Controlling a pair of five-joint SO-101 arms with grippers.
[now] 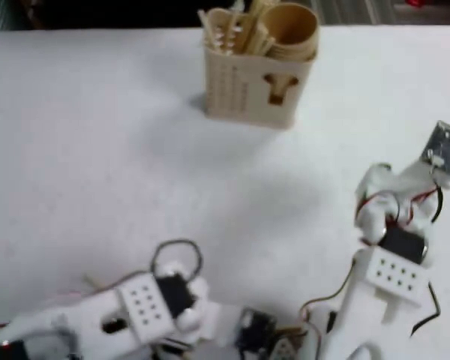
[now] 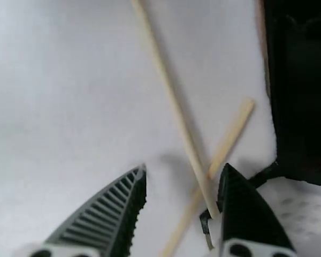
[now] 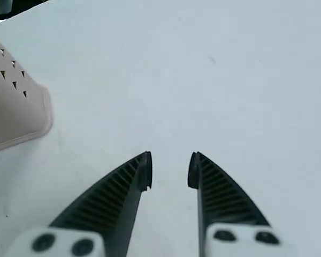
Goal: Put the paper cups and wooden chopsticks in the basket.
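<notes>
Wooden chopsticks (image 2: 174, 107), two crossed, lie at your left gripper (image 2: 184, 170), which gapes wide, holding nothing. Centre one stick between the fingers (image 2: 123, 209) (clear of the crossing) before you close. The basket (image 1: 247, 94) stands top centre in the high view; the right gripper (image 3: 169, 160), part-open, is empty.

Both arms are white moulded plastic. The left arm (image 1: 135, 311), at seven o'clock in the high view, carries a flat plate dotted with small round holes, a black motor block beside it and a thin black cable (image 1: 176, 256) looping off its twelve o'clock side. The right arm (image 1: 390, 277), at four o'clock, has a similar holed plate, a black motor, red and black wires (image 1: 416, 204) and a silvery square board (image 1: 444, 148) at its one o'clock end. The left gripper (image 2: 184, 171) and right gripper (image 3: 170, 158) have dark, ribbed, pointed fingers (image 3: 117, 193) on white bases with dark round screw holes
</notes>
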